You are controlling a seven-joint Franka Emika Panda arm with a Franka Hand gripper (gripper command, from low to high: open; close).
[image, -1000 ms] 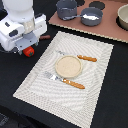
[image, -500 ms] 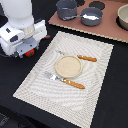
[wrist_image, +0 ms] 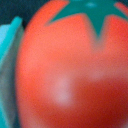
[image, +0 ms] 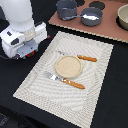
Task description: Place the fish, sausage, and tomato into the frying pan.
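Observation:
The tomato (wrist_image: 70,70), glossy red-orange with a green stem star, fills the wrist view and is blurred from closeness. A teal strip (wrist_image: 9,60) lies along one side of it; I cannot tell what it is. In the exterior view my gripper (image: 26,50) hangs low under the white arm at the exterior view's left, beside the placemat, its fingers hidden. The frying pan (image: 93,21) sits at the back on the brown board, with a white piece (image: 90,17), possibly the fish, inside. The sausage is mostly hidden behind my gripper.
A taller grey pot (image: 66,7) stands beside the pan. A beige bowl (image: 123,16) is at the back right. On the striped placemat (image: 95,75) lie a tan plate (image: 68,66), an orange-handled knife (image: 84,58) and an orange-handled fork (image: 67,81).

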